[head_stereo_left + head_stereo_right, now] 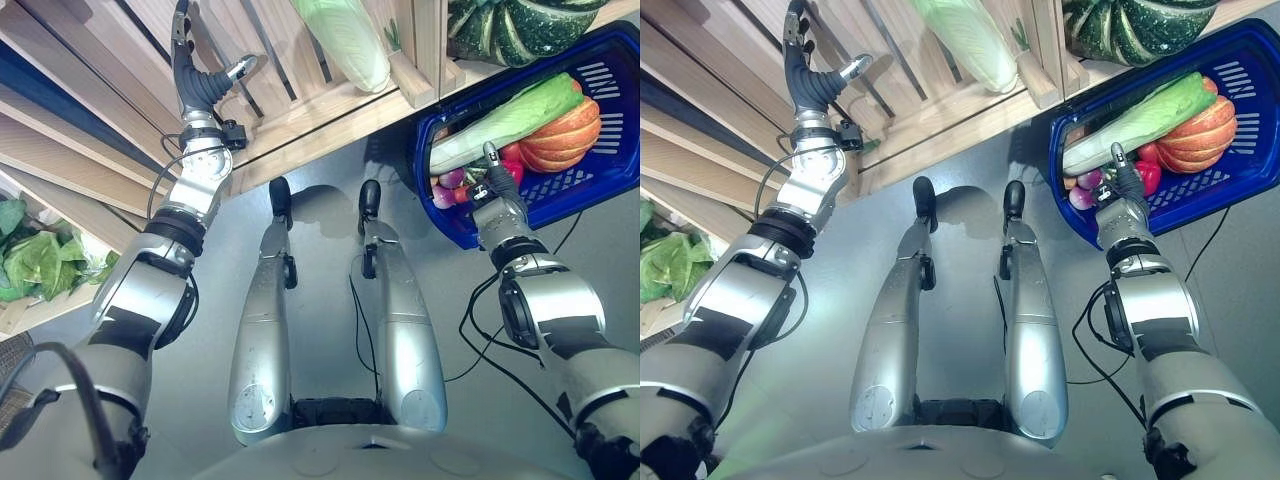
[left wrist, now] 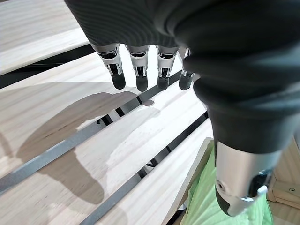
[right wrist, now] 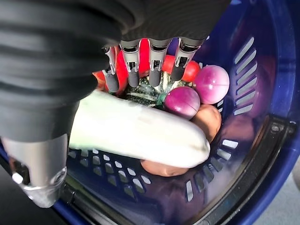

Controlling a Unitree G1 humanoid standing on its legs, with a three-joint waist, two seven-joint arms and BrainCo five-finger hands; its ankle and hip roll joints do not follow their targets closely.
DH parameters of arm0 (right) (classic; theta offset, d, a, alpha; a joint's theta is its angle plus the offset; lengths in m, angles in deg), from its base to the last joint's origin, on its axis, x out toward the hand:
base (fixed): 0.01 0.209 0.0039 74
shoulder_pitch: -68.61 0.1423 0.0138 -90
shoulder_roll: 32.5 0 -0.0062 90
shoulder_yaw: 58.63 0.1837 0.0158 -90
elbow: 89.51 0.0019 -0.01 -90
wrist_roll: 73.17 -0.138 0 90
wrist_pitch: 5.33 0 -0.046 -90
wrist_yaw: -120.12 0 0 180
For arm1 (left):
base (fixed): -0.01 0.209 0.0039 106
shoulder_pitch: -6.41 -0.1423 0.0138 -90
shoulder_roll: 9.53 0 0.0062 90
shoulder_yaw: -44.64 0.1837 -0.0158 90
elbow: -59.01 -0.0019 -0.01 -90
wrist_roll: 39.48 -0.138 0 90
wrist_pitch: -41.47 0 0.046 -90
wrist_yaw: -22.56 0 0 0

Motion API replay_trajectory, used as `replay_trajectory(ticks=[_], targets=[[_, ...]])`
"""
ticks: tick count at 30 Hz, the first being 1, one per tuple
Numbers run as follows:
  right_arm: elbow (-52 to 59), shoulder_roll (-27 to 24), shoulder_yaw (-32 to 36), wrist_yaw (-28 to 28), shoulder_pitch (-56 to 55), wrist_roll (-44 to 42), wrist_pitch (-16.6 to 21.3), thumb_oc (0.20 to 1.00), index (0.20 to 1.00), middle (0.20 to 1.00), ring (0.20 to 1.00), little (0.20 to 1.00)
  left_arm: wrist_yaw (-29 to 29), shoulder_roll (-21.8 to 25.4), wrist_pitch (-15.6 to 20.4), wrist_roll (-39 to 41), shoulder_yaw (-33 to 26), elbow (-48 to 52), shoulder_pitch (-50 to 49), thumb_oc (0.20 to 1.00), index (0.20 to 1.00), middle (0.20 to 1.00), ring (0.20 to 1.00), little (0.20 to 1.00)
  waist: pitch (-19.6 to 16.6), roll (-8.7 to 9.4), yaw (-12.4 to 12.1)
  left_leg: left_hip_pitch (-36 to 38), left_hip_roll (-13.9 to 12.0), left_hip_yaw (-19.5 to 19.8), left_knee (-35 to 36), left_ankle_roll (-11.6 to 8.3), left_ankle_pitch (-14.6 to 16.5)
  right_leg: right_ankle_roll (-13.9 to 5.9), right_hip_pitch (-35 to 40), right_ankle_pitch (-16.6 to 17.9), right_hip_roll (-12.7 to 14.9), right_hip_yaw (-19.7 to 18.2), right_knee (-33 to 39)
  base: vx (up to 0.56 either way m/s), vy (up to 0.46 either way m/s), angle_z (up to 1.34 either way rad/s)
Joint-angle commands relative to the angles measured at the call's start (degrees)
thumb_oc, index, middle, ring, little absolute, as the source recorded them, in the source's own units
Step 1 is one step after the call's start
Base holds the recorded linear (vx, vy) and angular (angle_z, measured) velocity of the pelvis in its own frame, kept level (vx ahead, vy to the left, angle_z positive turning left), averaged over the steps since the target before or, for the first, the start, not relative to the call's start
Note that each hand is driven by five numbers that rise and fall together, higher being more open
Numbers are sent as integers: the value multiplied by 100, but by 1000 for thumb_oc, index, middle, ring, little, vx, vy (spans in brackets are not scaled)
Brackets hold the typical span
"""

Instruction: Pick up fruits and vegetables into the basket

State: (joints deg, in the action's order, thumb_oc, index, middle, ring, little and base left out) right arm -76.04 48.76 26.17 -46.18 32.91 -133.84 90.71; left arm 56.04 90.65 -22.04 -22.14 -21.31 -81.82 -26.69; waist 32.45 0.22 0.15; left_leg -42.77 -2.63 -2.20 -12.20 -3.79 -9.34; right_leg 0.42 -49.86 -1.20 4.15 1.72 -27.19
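Left hand [image 1: 200, 85] raised at about 11 o'clock over the pale wooden slatted shelf [image 1: 300, 110], fingers [image 2: 140, 77] relaxed and spread, thumb apart, nothing held. Leafy greens [image 1: 35, 260] at 9 o'clock, low on the left side. Long pale green cabbage [image 1: 345, 40] lying on the slats at 12 o'clock (its green edge also seen past the left thumb in the left wrist view). Dark green striped squash [image 1: 515, 30] at 1 o'clock, on the shelf just behind the basket.

Blue plastic basket [image 1: 610, 170] at 2 o'clock, already loaded: long white-and-green cabbage [image 1: 505, 125] lying across the top, orange pumpkin [image 1: 562, 135] touching it on the right, red pepper [image 1: 512, 165] beneath, purple onions [image 3: 197, 91] and brownish potatoes [image 3: 208, 119] at the bottom.

Right hand [image 1: 492, 185] reaching into the basket at its near wall, fingers [image 3: 154, 70] extended over the red items, thumb beside the white cabbage stalk; not closed on anything.
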Motion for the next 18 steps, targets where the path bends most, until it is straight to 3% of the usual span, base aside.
replay_trajectory(ticks=[1,9,18], targets=[[-111,-362,101,198,-215,30,197,1000,1000,1000,1000,1000,95,-177,280,-86,-174,152,51,1000,1000,1000,1000,1000,-266,-378,134,-216,241,242,-642,58,780,-313,252,58,-102,257,363,0,0,0],[-91,-280,165,485,-334,394,383,1000,1000,1000,1000,1000,-388,-224,-105,329,-134,47,-44,1000,1000,1000,1000,1000,-266,-285,157,65,226,214,-562,69,815,-324,568,52,-132,270,456,-4,0,0],[67,-138,-26,586,-483,1375,515,1000,1000,1000,1000,1000,-525,-396,-1108,708,120,-148,215,1000,1000,1000,1000,1000,-266,-79,254,442,196,137,-382,82,747,-361,973,192,-156,278,729,0,0,0]])
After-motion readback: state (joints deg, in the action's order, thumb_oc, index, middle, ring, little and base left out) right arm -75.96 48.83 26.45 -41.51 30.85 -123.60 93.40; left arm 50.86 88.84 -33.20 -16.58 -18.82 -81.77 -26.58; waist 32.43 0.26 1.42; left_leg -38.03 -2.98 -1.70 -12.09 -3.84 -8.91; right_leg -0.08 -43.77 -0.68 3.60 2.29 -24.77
